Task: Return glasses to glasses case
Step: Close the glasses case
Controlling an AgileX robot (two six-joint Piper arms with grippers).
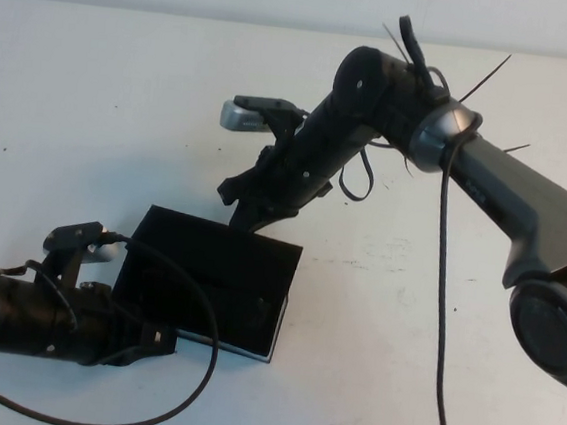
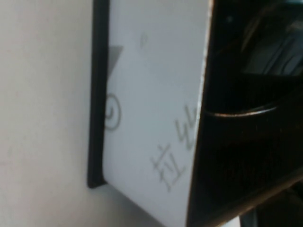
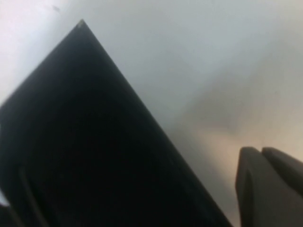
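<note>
We list: glasses case (image 1: 211, 284) on the desk (image 1: 93, 104), lid seemingly up; left claw (image 1: 146, 340) alongside, right claw (image 1: 249, 204) above, both grips indeterminate; glasses partly seen in the case.

- Looks like a robot lab bench, not a home.
- Plain white table (image 1: 90, 134), scuffed, no decor or household items.
- Two cabled arms with wrist cameras over it; left gripper (image 1: 156, 341), right gripper (image 1: 244, 209).
</note>
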